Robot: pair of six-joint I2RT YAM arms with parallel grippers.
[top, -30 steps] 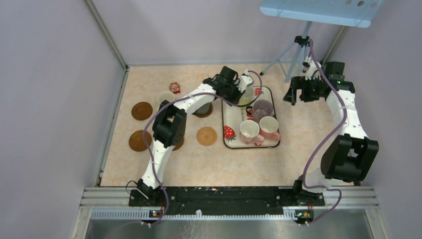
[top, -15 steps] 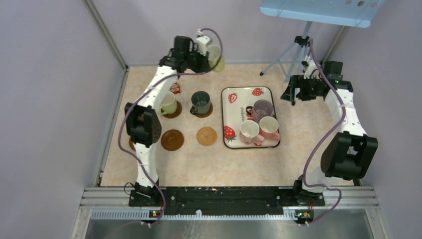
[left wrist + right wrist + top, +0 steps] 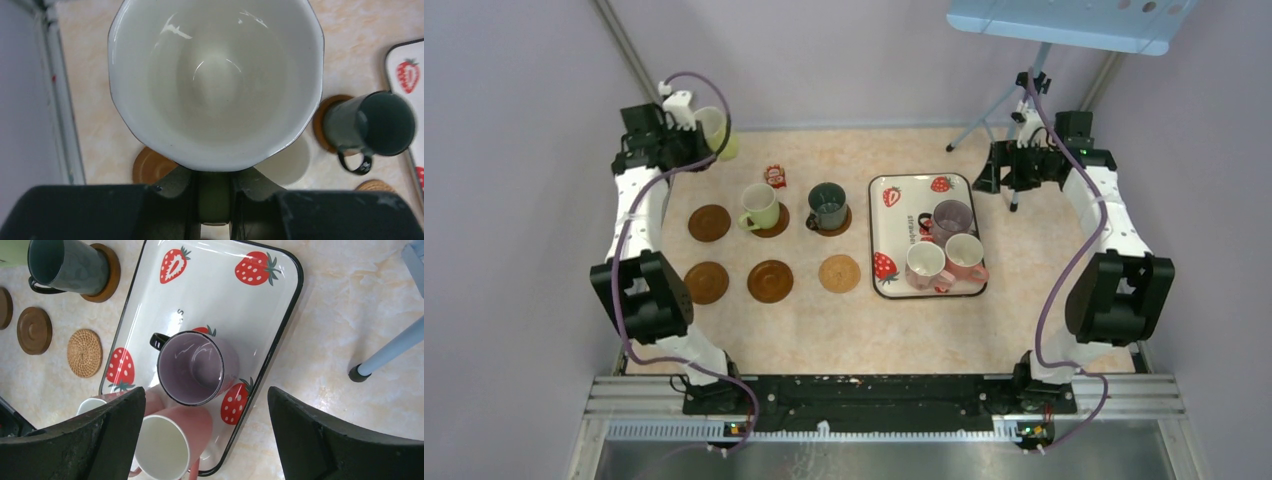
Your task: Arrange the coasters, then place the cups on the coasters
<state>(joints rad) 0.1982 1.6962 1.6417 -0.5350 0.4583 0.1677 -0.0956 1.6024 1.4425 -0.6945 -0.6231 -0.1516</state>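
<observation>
My left gripper (image 3: 692, 140) is shut on the handle of a light yellow-green cup (image 3: 715, 132) and holds it in the air over the table's back left corner. In the left wrist view the cup's white inside (image 3: 215, 75) fills the frame above an empty brown coaster (image 3: 147, 167). A second yellow-green cup (image 3: 761, 207) and a dark green cup (image 3: 827, 205) each stand on a coaster. Two more brown coasters (image 3: 706, 282) (image 3: 770, 281) and a tan coaster (image 3: 839, 273) lie bare. One purple and two pink (image 3: 170, 440) cups sit on the tray. My right gripper (image 3: 206, 395) hangs open just right of the tray's back right corner.
The strawberry-print tray (image 3: 902, 200) lies right of centre. A small red packet (image 3: 775, 176) lies near the back. A tripod (image 3: 1014, 110) stands at the back right, one foot (image 3: 356, 372) close to the tray. Walls close in the table's left and back.
My left arm has swung the yellow-green cup from over the tray, across the back, to the back left corner. The right gripper has drifted slightly back and left.
</observation>
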